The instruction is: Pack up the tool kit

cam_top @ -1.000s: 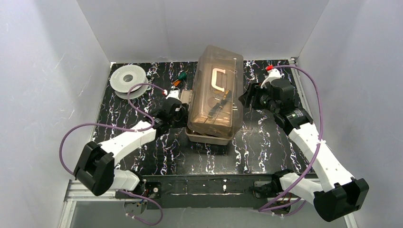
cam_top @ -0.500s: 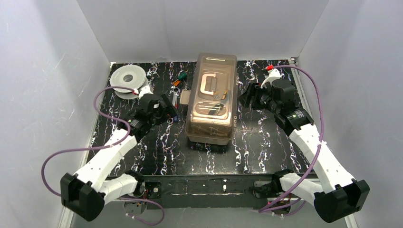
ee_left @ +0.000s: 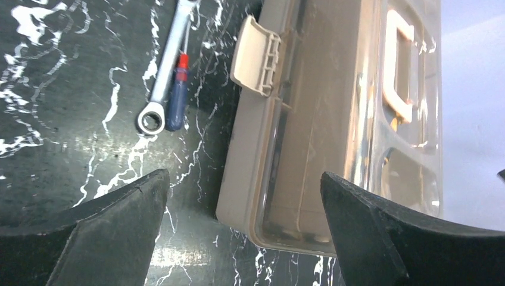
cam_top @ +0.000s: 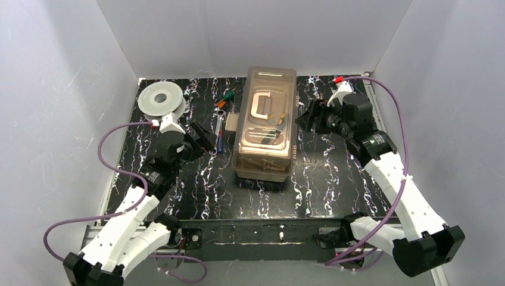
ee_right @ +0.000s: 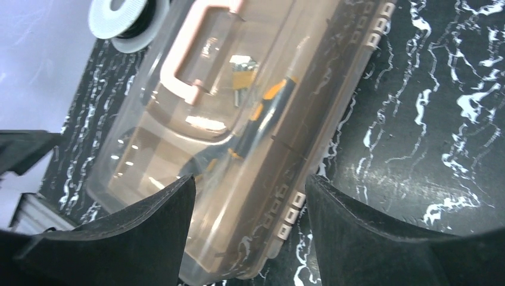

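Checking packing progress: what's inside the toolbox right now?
Through the translucent lid, an orange-and-black tool and a small yellowish piece show. Anything deeper is hidden.

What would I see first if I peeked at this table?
The big tan toolbox in the middle of the black table, its brown see-through lid down. Just left of it a silver wrench and a blue screwdriver lie outside the box. The left gripper and right gripper hover open on either side.

one toolbox (cam_top: 266, 128), one spool (cam_top: 159, 100), one wrench (ee_left: 167, 62), three loose screwdrivers (cam_top: 219, 142).
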Robot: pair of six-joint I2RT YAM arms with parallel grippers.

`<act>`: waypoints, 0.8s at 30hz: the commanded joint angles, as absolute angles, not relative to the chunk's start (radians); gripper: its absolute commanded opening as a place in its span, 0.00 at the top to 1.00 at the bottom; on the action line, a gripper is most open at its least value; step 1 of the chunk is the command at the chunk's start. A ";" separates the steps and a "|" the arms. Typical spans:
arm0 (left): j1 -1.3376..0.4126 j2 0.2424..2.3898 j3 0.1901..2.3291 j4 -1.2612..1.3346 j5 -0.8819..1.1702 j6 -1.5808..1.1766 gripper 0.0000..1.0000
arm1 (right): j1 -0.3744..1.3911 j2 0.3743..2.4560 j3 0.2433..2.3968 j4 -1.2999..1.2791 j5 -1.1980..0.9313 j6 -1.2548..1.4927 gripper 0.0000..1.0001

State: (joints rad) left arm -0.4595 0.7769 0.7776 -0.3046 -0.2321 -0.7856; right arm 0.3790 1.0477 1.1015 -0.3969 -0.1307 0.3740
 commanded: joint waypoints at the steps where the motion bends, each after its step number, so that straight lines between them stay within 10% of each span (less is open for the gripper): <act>1: -0.454 0.823 0.746 -0.199 -0.090 -0.741 0.02 | 0.376 1.102 1.207 -0.415 -0.227 0.407 0.24; 24: -0.580 1.146 0.755 0.216 0.336 -0.739 0.12 | 0.393 1.294 1.347 -0.603 0.038 0.423 0.16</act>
